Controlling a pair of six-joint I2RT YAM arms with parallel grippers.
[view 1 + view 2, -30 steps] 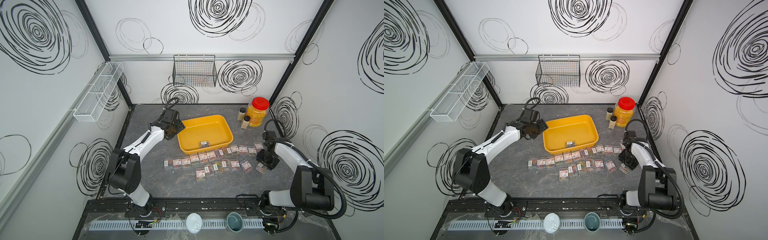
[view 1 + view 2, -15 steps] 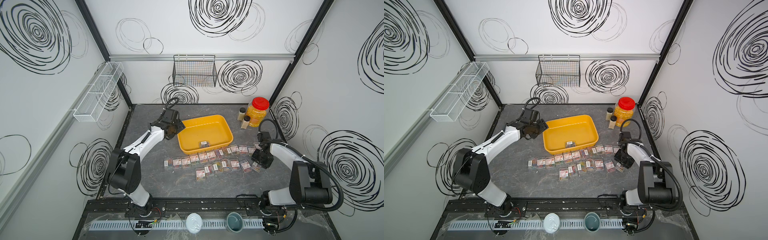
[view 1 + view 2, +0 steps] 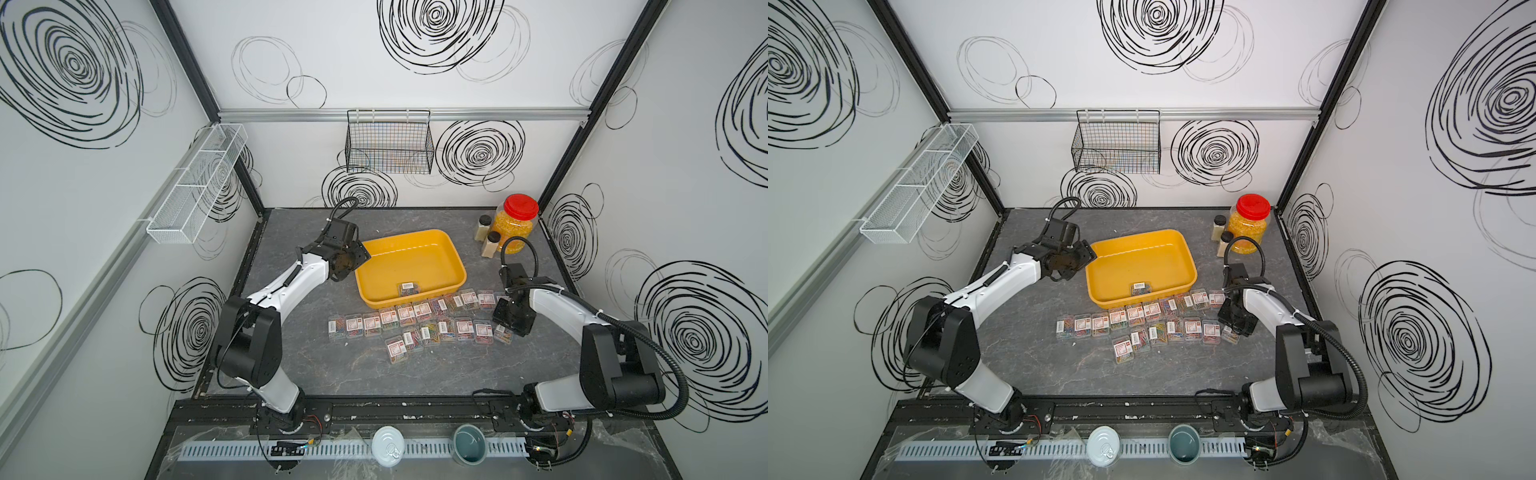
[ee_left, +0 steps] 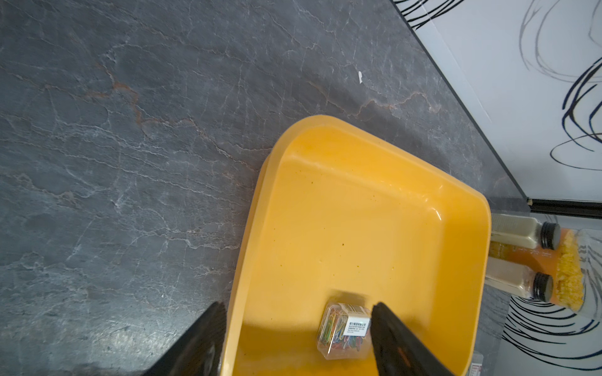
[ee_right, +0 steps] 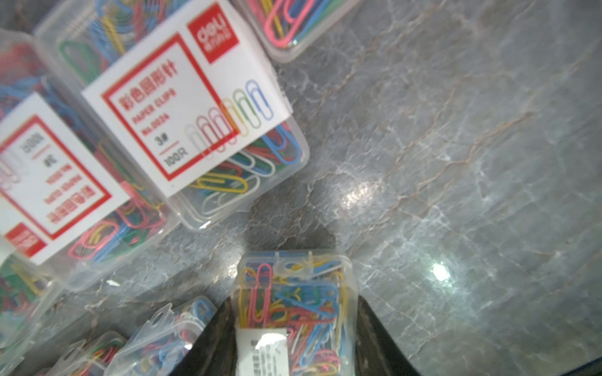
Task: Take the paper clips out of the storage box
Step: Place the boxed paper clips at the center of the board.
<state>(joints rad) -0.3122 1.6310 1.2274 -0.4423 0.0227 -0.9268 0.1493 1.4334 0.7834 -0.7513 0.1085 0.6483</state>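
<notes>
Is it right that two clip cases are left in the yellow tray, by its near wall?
No, only one case is left in the tray, by its near wall; both top views and the left wrist view show it.

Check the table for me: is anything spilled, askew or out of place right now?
Nothing spilled or broken. One case still lies in the storage box, by its near wall. On the table, the front row of cases is ragged: the leftmost one sits skewed, forward of its neighbours.
</notes>
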